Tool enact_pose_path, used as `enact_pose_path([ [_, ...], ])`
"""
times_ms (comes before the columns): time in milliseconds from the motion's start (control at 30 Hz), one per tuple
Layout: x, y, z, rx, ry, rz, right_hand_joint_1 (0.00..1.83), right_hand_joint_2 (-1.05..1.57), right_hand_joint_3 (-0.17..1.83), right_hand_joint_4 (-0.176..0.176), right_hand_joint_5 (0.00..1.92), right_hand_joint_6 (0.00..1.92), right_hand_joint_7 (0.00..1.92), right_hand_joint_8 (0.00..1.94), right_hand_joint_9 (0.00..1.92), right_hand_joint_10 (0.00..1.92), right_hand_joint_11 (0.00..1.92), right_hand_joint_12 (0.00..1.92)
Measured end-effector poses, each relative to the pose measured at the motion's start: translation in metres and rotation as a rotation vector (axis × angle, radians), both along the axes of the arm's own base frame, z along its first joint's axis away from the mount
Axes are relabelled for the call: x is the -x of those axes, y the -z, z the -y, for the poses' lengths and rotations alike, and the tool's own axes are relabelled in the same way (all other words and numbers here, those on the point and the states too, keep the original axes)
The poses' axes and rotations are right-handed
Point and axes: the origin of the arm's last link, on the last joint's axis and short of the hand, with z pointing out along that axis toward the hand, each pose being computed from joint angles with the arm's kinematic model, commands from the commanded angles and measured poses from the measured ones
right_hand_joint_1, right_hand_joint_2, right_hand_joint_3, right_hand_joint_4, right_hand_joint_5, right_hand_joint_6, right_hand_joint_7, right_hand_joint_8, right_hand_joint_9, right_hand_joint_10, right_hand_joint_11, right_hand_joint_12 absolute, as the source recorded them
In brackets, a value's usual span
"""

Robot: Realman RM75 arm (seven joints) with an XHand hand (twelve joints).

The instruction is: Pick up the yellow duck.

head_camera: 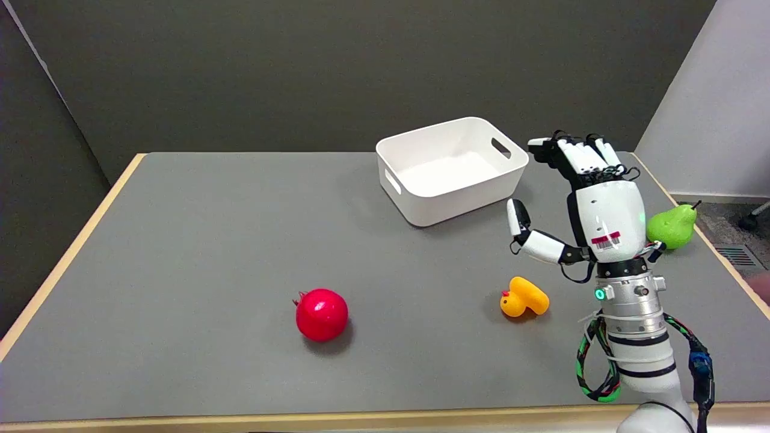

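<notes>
The yellow duck lies on the grey table, right of centre and toward the near edge, its head with a red-tipped beak turned left. My right hand hovers above and slightly behind it, to the duck's right, held upright with fingers spread and thumb out to the left. It holds nothing and does not touch the duck.
A white bin stands behind the duck, left of the hand. A green pear sits near the table's right edge, partly hidden by the hand. A red pomegranate rests to the duck's left.
</notes>
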Motion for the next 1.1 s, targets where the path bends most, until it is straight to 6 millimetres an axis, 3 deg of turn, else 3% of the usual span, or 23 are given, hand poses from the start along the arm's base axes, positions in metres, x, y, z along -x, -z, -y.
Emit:
enact_pose_path([
  [367, 0.003, 0.005, -0.005, -0.013, 0.007, 0.001, 0.75, 0.69, 0.88, -0.070, 0.39, 0.78, 0.58, 0.76, 0.49, 1.16, 0.26, 1.50],
  [700, 0.019, 0.010, -0.021, -0.022, 0.034, 0.009, 0.61, 0.66, 0.89, -0.071, 0.36, 0.67, 0.57, 0.76, 0.47, 1.14, 0.16, 1.39],
  [833, 0.029, 0.010, -0.031, -0.008, 0.042, 0.006, 0.50, 0.65, 0.86, -0.065, 0.33, 0.63, 0.44, 0.61, 0.29, 0.92, 0.06, 1.28],
  [900, 0.036, 0.008, -0.036, 0.007, 0.053, 0.007, 0.42, 0.60, 0.93, -0.067, 0.25, 0.54, 0.29, 0.50, 0.13, 0.74, 0.01, 1.10],
  [1000, 0.046, 0.005, -0.044, 0.036, 0.076, 0.015, 0.39, 0.57, 0.94, -0.069, 0.18, 0.48, 0.17, 0.41, 0.03, 0.62, 0.00, 0.96],
  [1067, 0.054, 0.002, -0.050, 0.058, 0.098, 0.023, 0.37, 0.55, 0.91, -0.069, 0.11, 0.43, 0.06, 0.31, 0.00, 0.31, 0.00, 0.71],
  [1100, 0.057, 0.001, -0.053, 0.069, 0.110, 0.027, 0.37, 0.54, 0.90, -0.073, 0.09, 0.42, 0.05, 0.26, 0.00, 0.25, 0.00, 0.63],
])
